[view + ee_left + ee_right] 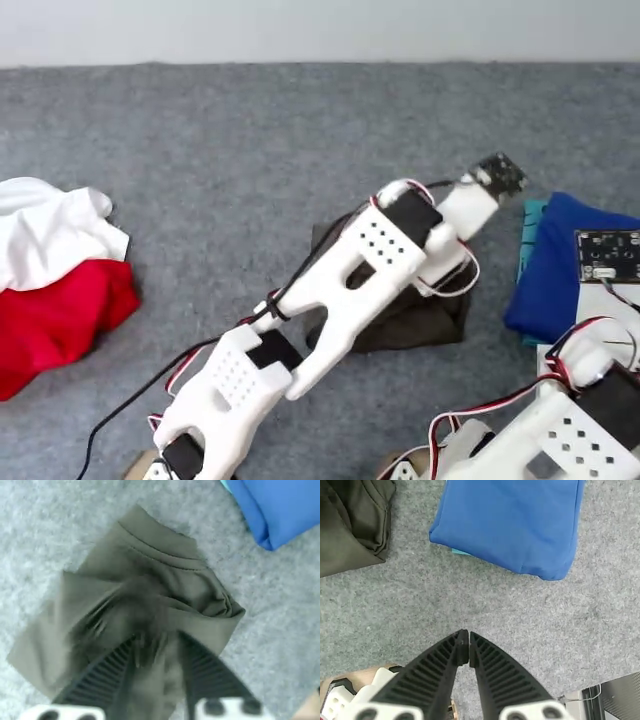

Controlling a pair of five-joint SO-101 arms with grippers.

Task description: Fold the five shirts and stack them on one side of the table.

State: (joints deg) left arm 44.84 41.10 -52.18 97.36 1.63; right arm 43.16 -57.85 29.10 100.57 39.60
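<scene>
Five shirts could be counted on the grey table [250, 150]. The dark olive shirt [420, 320] lay near the middle, a bit toward 3 o'clock, partly folded and bunchy. The blue shirt [560, 270] sat folded at 3 o'clock, on top of a teal shirt [530, 225] that peeked out at its edge. The white shirt [50, 230] and the red shirt [60, 320] lay in loose heaps at 9 o'clock, touching each other.

Your left gripper [157, 640] was low over the olive shirt. Its jaws stood apart with cloth between them, and they did not look squeezed onto it. Your right gripper [469, 647] had its jaws pressed together with nothing in them. It hung over bare table near the blue shirt.

The step looked like finishing the olive shirt's fold. The good way was to grab one edge, all layers at once, not the lump in the middle. It was best to lift low and lay the cloth flat, so the fold did not fall open. The right gripper could press the other side down so the shirt did not slide. After that, the shirt belonged on the blue pile.

Some things were hard to see. The left arm [340, 280] covered much of the olive shirt from above. The cloth by the left jaws was smeared, so I could not tell how many layers lay between them. The teal shirt was almost all hidden, so I could not tell how neat its fold was.
</scene>
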